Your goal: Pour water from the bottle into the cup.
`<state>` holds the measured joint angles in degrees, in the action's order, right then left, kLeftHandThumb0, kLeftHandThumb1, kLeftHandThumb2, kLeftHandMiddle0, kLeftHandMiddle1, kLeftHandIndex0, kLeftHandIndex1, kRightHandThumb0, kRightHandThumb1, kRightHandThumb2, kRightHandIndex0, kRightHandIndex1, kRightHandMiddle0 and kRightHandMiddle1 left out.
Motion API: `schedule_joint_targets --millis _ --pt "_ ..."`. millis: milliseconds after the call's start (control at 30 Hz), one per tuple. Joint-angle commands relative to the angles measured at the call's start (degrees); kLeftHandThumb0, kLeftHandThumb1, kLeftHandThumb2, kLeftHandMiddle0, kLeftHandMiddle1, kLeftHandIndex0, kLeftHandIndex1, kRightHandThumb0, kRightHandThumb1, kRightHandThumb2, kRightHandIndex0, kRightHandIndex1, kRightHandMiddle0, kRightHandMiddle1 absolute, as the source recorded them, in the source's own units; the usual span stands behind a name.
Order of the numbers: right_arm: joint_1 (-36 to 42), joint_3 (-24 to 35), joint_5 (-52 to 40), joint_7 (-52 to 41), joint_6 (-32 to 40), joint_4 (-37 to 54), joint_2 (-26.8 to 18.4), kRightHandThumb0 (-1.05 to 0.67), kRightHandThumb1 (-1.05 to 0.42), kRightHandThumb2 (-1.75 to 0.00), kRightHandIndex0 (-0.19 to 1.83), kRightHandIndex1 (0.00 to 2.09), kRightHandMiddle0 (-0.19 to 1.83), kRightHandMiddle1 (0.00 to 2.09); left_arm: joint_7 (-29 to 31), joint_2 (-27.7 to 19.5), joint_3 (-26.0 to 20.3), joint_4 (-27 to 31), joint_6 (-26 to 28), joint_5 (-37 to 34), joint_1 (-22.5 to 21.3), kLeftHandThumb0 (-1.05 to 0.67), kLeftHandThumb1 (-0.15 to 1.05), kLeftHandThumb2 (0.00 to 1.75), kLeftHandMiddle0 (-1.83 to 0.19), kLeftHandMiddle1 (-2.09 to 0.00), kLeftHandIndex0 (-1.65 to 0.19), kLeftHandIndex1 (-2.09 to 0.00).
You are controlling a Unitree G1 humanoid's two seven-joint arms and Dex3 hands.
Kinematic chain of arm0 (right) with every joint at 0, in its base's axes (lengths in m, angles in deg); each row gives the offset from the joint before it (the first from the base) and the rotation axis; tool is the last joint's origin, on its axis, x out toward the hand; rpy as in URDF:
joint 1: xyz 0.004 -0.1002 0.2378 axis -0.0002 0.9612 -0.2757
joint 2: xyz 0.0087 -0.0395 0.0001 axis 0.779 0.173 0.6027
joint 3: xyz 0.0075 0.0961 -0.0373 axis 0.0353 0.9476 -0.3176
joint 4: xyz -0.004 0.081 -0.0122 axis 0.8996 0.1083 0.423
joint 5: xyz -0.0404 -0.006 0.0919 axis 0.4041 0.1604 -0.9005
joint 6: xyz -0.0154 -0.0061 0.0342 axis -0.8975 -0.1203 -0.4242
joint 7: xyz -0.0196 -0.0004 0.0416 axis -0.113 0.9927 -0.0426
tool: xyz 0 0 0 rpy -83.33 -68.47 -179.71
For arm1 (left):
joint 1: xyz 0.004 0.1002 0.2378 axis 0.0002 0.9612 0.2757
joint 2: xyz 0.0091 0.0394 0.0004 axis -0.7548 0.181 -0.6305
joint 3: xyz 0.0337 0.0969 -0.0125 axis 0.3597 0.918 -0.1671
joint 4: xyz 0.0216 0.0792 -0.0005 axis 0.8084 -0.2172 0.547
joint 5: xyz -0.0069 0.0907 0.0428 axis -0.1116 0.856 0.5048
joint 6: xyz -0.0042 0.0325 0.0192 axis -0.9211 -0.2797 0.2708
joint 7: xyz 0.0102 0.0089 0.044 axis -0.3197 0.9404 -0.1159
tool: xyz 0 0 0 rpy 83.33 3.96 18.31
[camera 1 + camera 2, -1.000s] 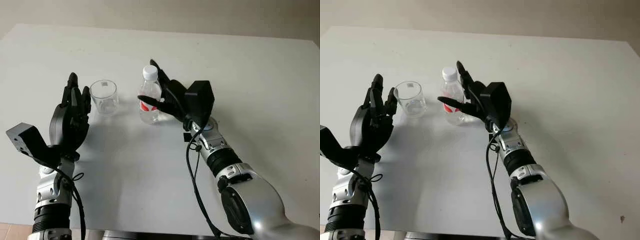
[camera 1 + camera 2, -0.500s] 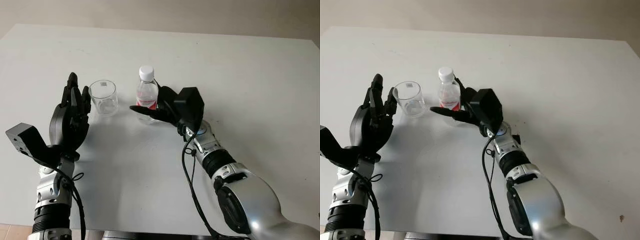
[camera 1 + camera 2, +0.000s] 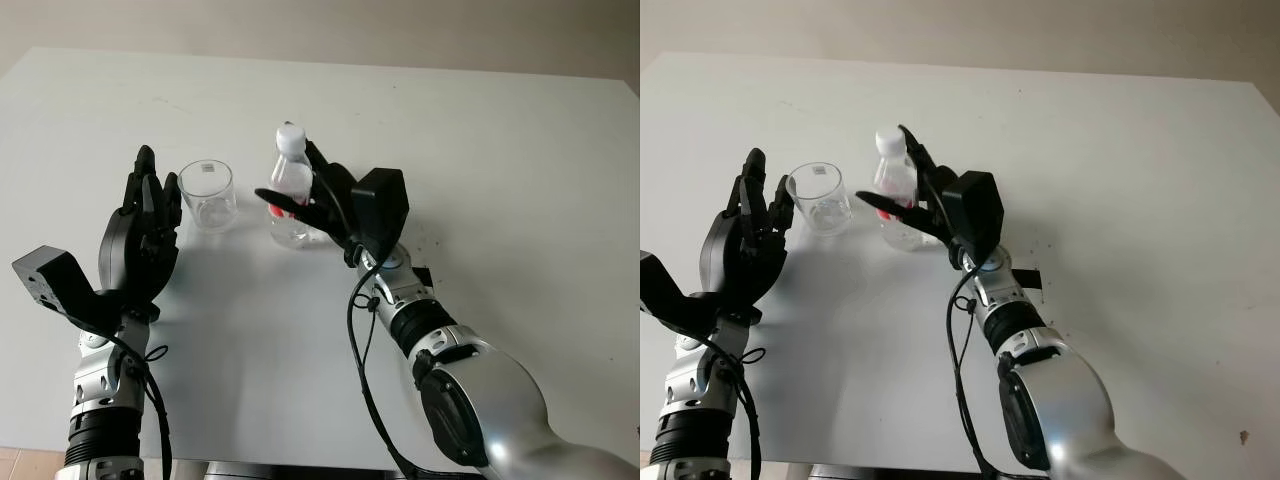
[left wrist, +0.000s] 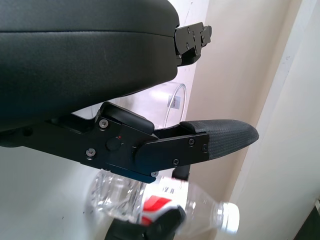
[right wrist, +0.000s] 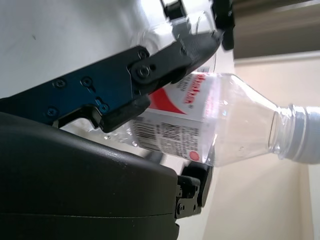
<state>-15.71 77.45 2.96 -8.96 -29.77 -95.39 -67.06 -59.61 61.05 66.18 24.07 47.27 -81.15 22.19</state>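
A clear plastic bottle (image 3: 289, 176) with a white cap and a red label stands right of the clear empty cup (image 3: 208, 194) on the white table. My right hand (image 3: 298, 196) is closing on the bottle from its right side, one finger crossing the label at the front and others behind it. The bottle leans slightly, and its base is near the table. The right wrist view shows the label and neck of the bottle (image 5: 220, 125) between the fingers (image 5: 150, 70). My left hand (image 3: 145, 218) is open and upright, just left of the cup.
The white table (image 3: 500, 150) stretches wide to the right and behind the objects. A black cable hangs along my right forearm (image 3: 400, 300). The table's near edge runs just below both arms.
My right hand has pushed the bottle a little left, toward the cup, and is starting to close around it. The bottle now leans slightly. The left hand and the cup have not moved.
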Motion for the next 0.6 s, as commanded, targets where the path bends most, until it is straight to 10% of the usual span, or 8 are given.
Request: schedule_joint_targets --millis 0,167,567 --pt "-1.80 -0.93 1.33 0.80 -0.24 -1.02 1.61 -0.45 -0.96 -0.06 0.63 2.06 0.45 2.07 0.21 -0.15 -0.09 0.71 -0.46 0.23 0.30 -0.81 1.05 0.57 0.16 -0.05 0.18 -0.05" --pt "-2.03 -1.94 2.95 -0.38 -1.17 -1.85 0.66 -0.33 -1.03 -0.07 1.11 2.09 0.93 2.09 1.01 -0.34 -0.38 0.39 -0.71 -0.25 0.16 -0.80 1.05 0.57 0.16 -0.05 0.19 -0.05" --pt "-2.57 -3.79 6.03 -4.06 -2.30 -2.36 -1.37 -0.39 -1.03 -0.05 1.16 2.09 1.16 2.09 1.71 -0.36 -0.49 -1.81 -1.82 -0.28 -1.63 -0.80 1.05 0.58 0.18 -0.05 0.19 -0.04"
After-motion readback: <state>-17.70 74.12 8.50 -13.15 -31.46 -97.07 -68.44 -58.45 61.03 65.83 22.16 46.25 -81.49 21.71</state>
